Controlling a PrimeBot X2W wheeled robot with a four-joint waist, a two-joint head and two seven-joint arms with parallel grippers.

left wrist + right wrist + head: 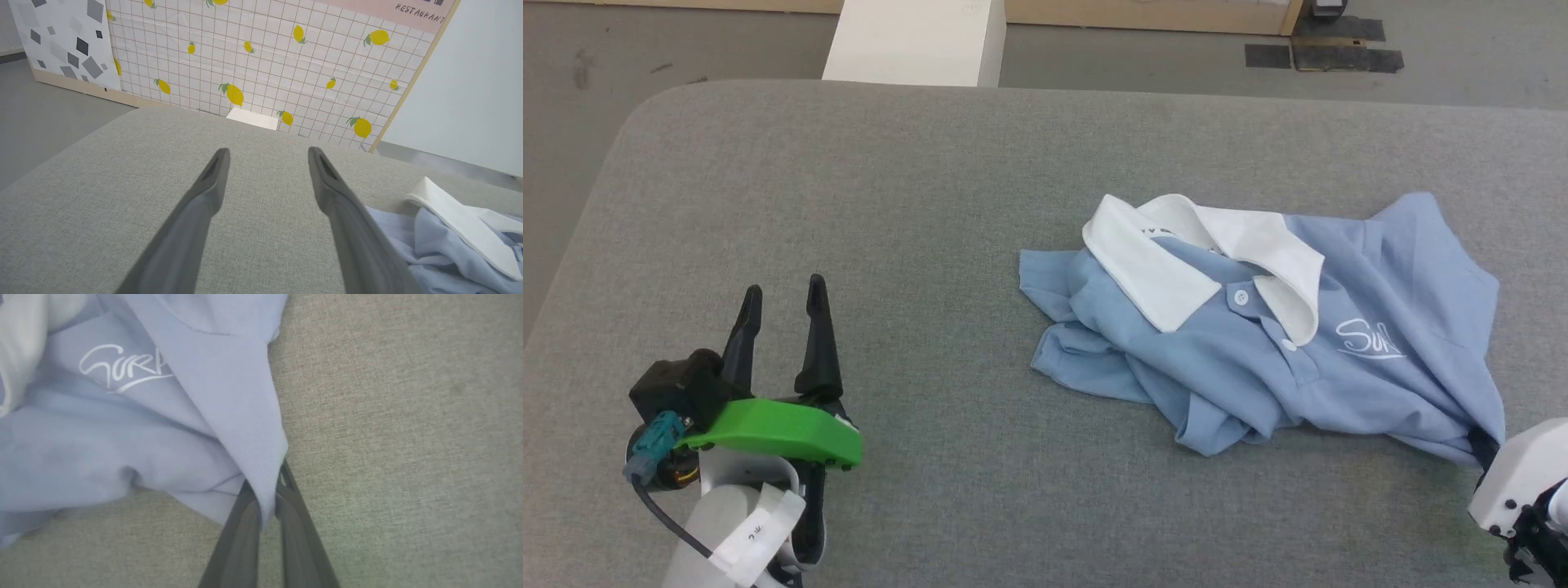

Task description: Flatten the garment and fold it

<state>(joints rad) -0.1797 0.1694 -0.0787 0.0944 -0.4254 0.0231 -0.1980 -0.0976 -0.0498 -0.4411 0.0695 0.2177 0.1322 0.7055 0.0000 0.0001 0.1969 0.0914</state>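
**Left:** the left tool [784,286] is hanging over bare bench [849,180] with its 2 fingers spread and nothing between them. It is well apart from the garment [1258,359], probably waiting for a corner to be presented.

**Centre:** the garment is lying crumpled on the right half of the bench, with the white collar [1152,269] uppermost, the placket buttoned and cloth bunching at its left side.

**Right:** the right tool [264,490] is pinching the garment's near right corner, below the script [1368,339]. Its fingers are pressing together on a fold, seemingly a grip for drawing that side outward.

**Surroundings:** a white block [915,41] and a lemon-patterned panel [265,61] are standing beyond the far edge. Nothing is blocking either tool, though the overlapping folds are likely hindering a clean spread
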